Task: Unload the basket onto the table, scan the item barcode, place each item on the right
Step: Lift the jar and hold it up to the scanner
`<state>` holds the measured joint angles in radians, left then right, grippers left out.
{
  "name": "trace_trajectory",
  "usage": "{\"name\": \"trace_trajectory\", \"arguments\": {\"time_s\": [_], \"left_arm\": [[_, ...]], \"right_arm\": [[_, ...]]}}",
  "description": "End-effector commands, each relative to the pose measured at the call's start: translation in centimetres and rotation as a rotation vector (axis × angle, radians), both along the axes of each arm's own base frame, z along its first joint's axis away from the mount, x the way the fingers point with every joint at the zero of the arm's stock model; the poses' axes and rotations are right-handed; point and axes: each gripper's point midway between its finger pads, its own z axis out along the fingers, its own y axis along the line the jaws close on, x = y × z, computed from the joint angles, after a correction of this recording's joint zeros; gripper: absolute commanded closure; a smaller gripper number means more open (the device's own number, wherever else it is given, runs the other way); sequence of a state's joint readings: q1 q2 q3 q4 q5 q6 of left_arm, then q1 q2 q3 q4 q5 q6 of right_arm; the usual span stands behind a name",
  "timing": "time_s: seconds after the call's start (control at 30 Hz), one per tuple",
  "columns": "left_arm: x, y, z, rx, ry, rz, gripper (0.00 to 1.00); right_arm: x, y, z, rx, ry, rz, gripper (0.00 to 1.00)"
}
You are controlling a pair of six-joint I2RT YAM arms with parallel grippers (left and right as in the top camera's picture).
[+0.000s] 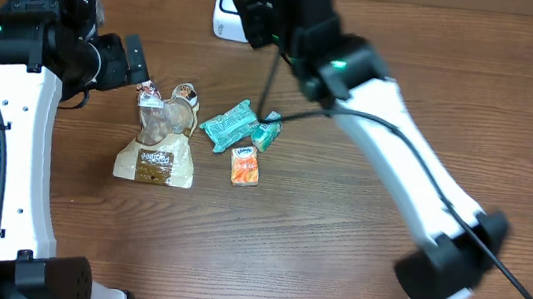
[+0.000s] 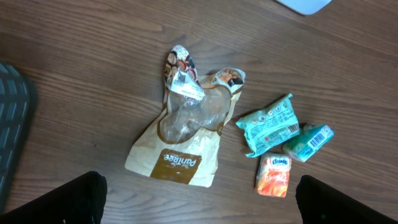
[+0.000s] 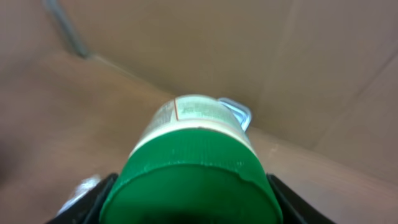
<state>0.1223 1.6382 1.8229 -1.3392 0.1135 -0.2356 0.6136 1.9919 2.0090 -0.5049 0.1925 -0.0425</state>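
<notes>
Between the right fingers (image 3: 287, 200), green-capped bottle (image 3: 196, 183), its white label (image 3: 198, 112) unreadable.

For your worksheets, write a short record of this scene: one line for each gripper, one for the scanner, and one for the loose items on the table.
right gripper: closed on green-capped bottle, held up near the scanner
left gripper: open, empty, above the brown bag
white scanner: far edge of the wooden table
loose items: brown bag, large teal packet, small teal packet, orange packet
</notes>
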Motion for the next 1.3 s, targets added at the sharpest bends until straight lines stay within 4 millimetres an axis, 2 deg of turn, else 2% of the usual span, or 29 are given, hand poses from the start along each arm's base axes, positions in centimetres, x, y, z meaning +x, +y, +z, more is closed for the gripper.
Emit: {"name": "trace_trajectory", "arguments": {"time_s": [0.0,0.1,0.17,0.2,0.3,0.43,0.6,0.93,1.0,1.1,1.13,1.27], "left_arm": [[-0.1,0.0,0.8,-0.001,-0.024,-0.007,0.0],[-0.1,0.0,0.8,0.0,-0.024,-0.007,0.0],[-0.1,0.0,0.8,-0.001,-0.024,-0.007,0.0],[-0.1,0.0,0.8,-0.001,-0.024,-0.007,0.0],[-0.1,0.0,0.8,-0.001,-0.024,-0.007,0.0],[-0.1,0.0,0.8,-0.001,-0.024,-0.007,0.0],[-0.1,0.0,0.8,0.0,-0.024,-0.007,0.0],[-0.1,0.0,0.8,-0.001,-0.024,-0.007,0.0],[-0.1,0.0,0.8,-0.001,-0.024,-0.007,0.0],[-0.1,0.0,0.8,-0.001,-0.024,-0.007,0.0],[-0.1,0.0,0.8,0.0,-0.024,-0.007,0.0],[-0.1,0.0,0.8,-0.001,-0.024,-0.007,0.0]], "right_arm": [[4.7,-1.5,-3.5,-0.27,-0.148,-0.126,0.91],[7.6,-0.1,-5.1,-0.365,-0.282,-0.092,0.91],[9.6,0.5,-6.6,-0.507,-0.396,-0.051,0.89],[10.4,1.2,-8.1,-0.609,-0.453,-0.002,0.87],[11.3,2.5,-11.1,-0.753,-0.528,0.102,0.87],[12.0,3.0,-13.4,-0.801,-0.561,0.148,0.87],[12.4,3.2,-12.5,-0.762,-0.624,0.133,0.87],[12.6,2.9,-12.6,-0.762,-0.619,0.133,0.87],[12.5,2.9,-12.2,-0.733,-0.615,0.123,0.91],[12.4,2.2,-9.5,-0.586,-0.6,0.063,0.91],[12.2,1.7,-7.6,-0.525,-0.592,0.038,0.91],[11.1,0.9,-3.8,-0.378,-0.539,-0.002,0.91]]}}
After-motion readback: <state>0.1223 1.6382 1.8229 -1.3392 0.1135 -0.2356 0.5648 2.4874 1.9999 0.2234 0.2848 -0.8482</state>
